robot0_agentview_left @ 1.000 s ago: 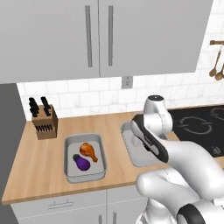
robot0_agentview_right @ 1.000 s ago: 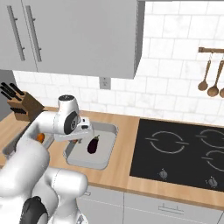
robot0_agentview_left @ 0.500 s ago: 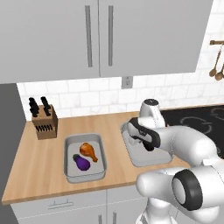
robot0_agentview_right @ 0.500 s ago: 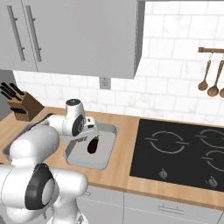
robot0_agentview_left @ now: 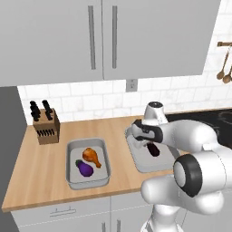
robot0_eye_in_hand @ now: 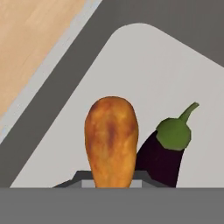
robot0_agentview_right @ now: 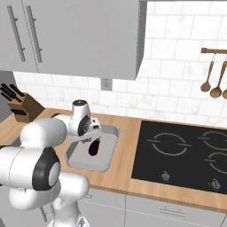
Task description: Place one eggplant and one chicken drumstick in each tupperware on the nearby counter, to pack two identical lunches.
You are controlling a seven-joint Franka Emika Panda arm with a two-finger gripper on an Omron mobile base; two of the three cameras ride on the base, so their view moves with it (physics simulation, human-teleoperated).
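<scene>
The chicken drumstick (robot0_eye_in_hand: 111,140) sits clamped between the fingers (robot0_agentview_left: 140,136), standing up out of them in the hand view, directly over the floor of the right tupperware (robot0_agentview_left: 136,154). Just beside it, on the tray floor under the fingers, lies an eggplant (robot0_eye_in_hand: 168,153) with its green cap pointing away from them; the same eggplant (robot0_agentview_left: 153,149) shows in the left base view just right of the fingers. Compared with a second ago, the arm has swung lower and more level across the tray, so the fingers now hang close above it, and the elbow bulks larger in both base views. The left tupperware (robot0_agentview_left: 72,174), well off to the left of the fingers, holds another drumstick (robot0_agentview_left: 92,156) and another eggplant (robot0_agentview_left: 84,168), touching each other. Farther left on the wooden surface (robot0_agentview_left: 41,167) stands a knife block (robot0_agentview_left: 45,128). The black stovetop (robot0_agentview_right: 181,150) lies on the far side of the fingers, with wooden spoons (robot0_agentview_right: 210,82) hanging above it.
</scene>
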